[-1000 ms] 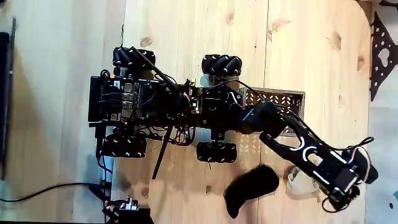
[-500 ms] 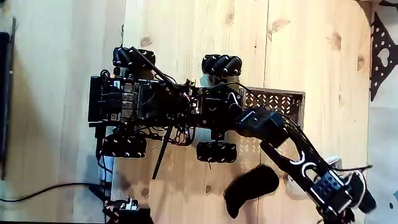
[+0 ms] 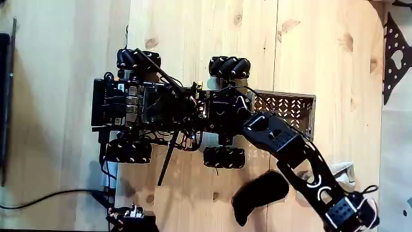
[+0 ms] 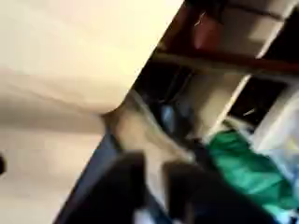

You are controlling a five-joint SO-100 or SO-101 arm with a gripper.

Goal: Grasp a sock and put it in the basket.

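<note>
Fixed view from above gave the whole picture: a pale wooden surface (image 3: 193, 38) carried a wheeled robot base (image 3: 148, 106) lying across the middle, and its black arm (image 3: 290, 154) reached out toward the lower right corner. That arm had swung! A second earlier its far end sat higher and nearer the right edge; at this moment it had dropped down and the end was cut off by the bottom border, past the surface's edge.

Next down in size, the brown basket (image 3: 293, 106) sat tucked just beside the base, partly under the arm's upper link, lattice walls showing. The black sock (image 3: 259, 193) lay bent on the surface below the basket, beside the arm and just left of it, exactly where it had lain in the earlier frames — untouched, not lifted. A cream sock (image 3: 341, 173) peeked out on the arm's other side.

The fingers (image 4: 154, 191) showed as dark blurred shapes at the bottom of the wrist view, with a gap between them, but whether they were spread or clenched I could not tell; nothing seemed held. That camera looked off the surface's edge at clutter and something green (image 4: 248, 168).

My read: the arm had overshot the sock, so the grasp was not yet begun.
</note>
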